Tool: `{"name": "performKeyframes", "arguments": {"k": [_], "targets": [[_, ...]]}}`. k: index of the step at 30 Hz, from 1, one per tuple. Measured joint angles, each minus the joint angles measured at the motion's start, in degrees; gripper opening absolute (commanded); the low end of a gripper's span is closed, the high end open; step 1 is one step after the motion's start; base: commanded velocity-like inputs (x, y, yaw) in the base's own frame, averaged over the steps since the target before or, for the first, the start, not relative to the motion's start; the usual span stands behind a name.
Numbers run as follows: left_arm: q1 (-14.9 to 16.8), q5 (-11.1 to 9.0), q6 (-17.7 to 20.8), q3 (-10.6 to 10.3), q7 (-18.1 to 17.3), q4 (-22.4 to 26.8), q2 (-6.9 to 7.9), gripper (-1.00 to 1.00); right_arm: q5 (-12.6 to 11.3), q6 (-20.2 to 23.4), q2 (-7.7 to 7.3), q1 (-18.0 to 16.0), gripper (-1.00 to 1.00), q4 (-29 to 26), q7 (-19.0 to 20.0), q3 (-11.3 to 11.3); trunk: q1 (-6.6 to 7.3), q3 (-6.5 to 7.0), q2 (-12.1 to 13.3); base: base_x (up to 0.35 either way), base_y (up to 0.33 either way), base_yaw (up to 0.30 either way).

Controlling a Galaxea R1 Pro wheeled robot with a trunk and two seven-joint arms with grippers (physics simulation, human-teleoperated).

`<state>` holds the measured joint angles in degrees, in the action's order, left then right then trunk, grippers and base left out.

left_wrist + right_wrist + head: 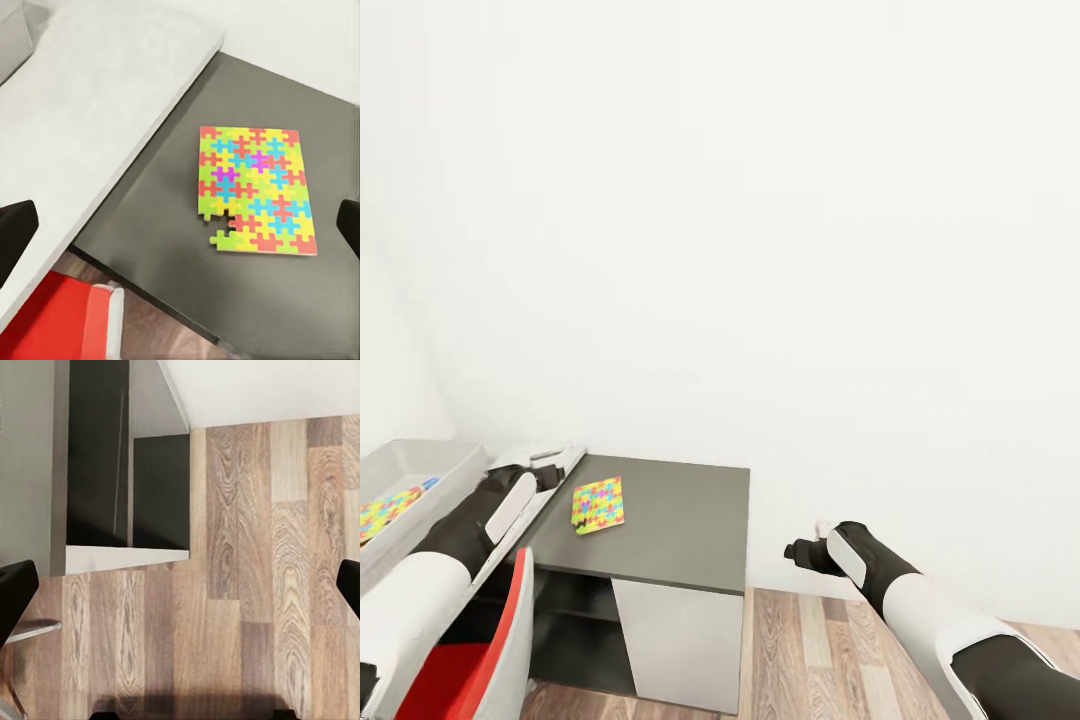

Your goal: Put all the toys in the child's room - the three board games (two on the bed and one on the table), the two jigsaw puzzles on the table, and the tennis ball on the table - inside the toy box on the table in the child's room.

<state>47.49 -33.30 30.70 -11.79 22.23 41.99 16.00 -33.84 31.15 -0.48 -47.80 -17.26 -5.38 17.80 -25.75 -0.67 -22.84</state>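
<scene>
One jigsaw puzzle [598, 503] [255, 187] lies flat on the dark grey table [680, 520], with one corner piece out of place. The light grey toy box [420, 465] stands on a white desk left of the table, and the desk's pale edge [82, 127] runs beside the puzzle. Inside it lies a second puzzle-patterned sheet [388, 510] next to a bit of blue. My left gripper [550, 462] [180, 232] hovers open above the white desk's edge and the table, the puzzle just ahead of it. My right gripper [797, 551] [180, 592] hangs open over the wood floor to the right of the table.
A red chair with a grey edge [470, 660] [60, 315] stands in front of the table under my left arm. The table's white side panel [680, 640] and dark shelf [97, 457] are below. A white wall rises behind, and wood floor [810, 650] lies to the right.
</scene>
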Motion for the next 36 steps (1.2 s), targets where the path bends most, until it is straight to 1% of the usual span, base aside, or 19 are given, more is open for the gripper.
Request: {"name": "performKeyframes", "arguments": {"k": [1,4,5,6,7,18,23,27,36], "targets": [[0.76,0.01,0.24,0.11,-1.81,-1.42,0.38,1.0,0.0,0.02,0.0,0.0,1.0,0.0,0.01,0.01,0.0,0.0,0.0,0.0,0.0,0.008],[2.35,0.0,0.44,0.27,-4.63,-4.3,0.9,1.0,0.0,0.08,0.0,0.0,1.0,0.0,0.02,0.03,0.0,0.0,0.0,0.0,0.0,0.005],[3.43,0.13,0.52,0.34,-6.46,-6.22,1.09,1.0,0.03,0.11,0.0,0.0,1.0,0.0,0.03,0.04,0.0,0.0,0.0,0.0,0.0,0.001],[5.11,0.53,0.6,0.37,-9.89,-8.96,1.2,1.0,0.07,0.14,0.0,0.0,1.0,0.0,0.03,0.05,0.0,0.0,0.0,0.0,0.0,0.0],[5.46,0.63,0.63,0.38,-10.7,-9.52,1.21,1.0,0.07,0.15,0.0,0.0,1.0,0.0,0.03,0.06,0.0,0.0,0.0,0.0,0.0,0.0],[6.12,0.41,0.92,0.37,-12.97,-10.57,1.32,1.0,0.05,0.16,-0.05,0.0,1.0,0.0,0.06,0.0,0.0,0.0,0.0,0.0,0.0,0.0],[6.36,0.28,2.53,0.34,-14.24,-10.94,1.44,1.0,0.06,0.21,-0.01,0.0,1.0,0.0,-0.03,-0.02,0.0,-0.01,0.0,0.0,0.0,0.0],[6.41,0.26,3.18,0.36,-14.5,-11.02,1.48,1.0,0.04,0.29,0.0,0.01,1.0,0.0,-0.05,-0.02,0.0,-0.13,0.02,0.0,0.0,0.0],[6.42,0.62,3.18,0.36,-14.53,-11.06,1.25,1.0,0.07,0.34,0.0,0.03,1.0,0.0,-0.05,-0.03,0.01,-0.78,0.07,0.0,0.0,0.0]]}}
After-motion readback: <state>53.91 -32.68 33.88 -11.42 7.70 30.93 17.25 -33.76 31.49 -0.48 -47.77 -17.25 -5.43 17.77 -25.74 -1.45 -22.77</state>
